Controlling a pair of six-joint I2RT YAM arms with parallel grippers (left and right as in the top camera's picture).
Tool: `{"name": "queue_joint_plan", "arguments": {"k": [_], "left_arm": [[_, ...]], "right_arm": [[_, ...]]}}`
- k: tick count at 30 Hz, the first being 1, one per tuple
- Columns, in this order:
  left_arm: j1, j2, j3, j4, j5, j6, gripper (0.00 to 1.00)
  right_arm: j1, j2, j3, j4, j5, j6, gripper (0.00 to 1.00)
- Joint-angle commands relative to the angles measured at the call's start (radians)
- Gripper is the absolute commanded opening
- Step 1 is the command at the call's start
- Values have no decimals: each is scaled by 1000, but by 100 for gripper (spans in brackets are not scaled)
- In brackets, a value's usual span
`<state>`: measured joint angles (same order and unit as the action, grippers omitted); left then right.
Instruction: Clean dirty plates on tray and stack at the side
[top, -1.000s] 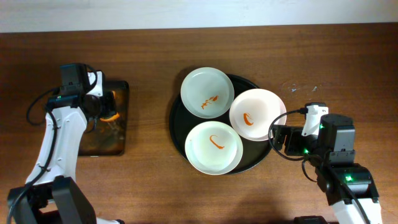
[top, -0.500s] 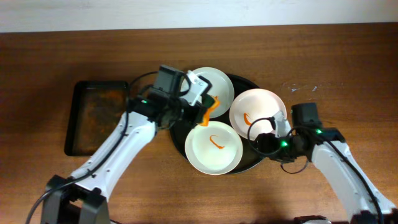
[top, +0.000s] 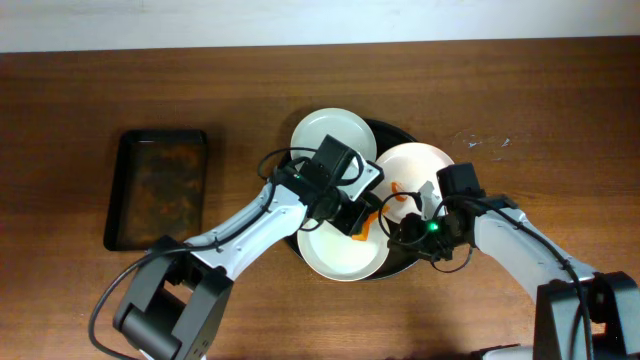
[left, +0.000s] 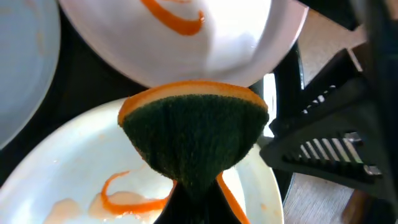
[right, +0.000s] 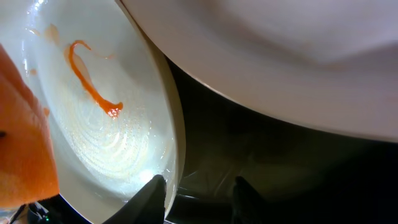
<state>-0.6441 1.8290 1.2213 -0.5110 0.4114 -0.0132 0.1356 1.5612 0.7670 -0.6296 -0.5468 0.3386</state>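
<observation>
Three white plates lie on the round black tray (top: 400, 135). The back plate (top: 333, 140) has an orange-red sauce smear. The right plate (top: 420, 170) and the front plate (top: 335, 250) carry orange-red sauce smears. My left gripper (top: 355, 222) is shut on a green-and-orange sponge (left: 196, 137), held just over the front plate (left: 74, 180) near its smear. My right gripper (right: 199, 190) is open at that plate's right rim (right: 176, 149). One finger is over the plate's inside and the other over the tray, and the rim runs between them. The right plate (right: 280, 56) hangs over the view.
A smaller dark rectangular tray (top: 157, 188) with brownish residue sits at the left of the wooden table. Both arms cross over the round tray, close to each other, and the right gripper's body (left: 323, 149) is right beside the sponge.
My left arm swung from the rectangular tray to the front plate, carrying the sponge. My right arm reached in to that plate's rim and its jaws narrowed.
</observation>
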Motion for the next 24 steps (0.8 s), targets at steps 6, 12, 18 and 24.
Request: {"name": "queue_joint_plan", "arguments": {"k": [6,12,18,24], "left_arm": [[-10,18,6,-25,-36,-253,1],[-61,112,6,-20,-38,-290,1],[-58,156,6,-24,-231,-289,1],[21,153,8,-89,-384,-285,1]], "right_arm": [[118,12,8,51,79,99,36],[119,18,5,43,111,116,11],[119,18,5,32,115,116,4],[119,18,5,-2,145,116,4]]}}
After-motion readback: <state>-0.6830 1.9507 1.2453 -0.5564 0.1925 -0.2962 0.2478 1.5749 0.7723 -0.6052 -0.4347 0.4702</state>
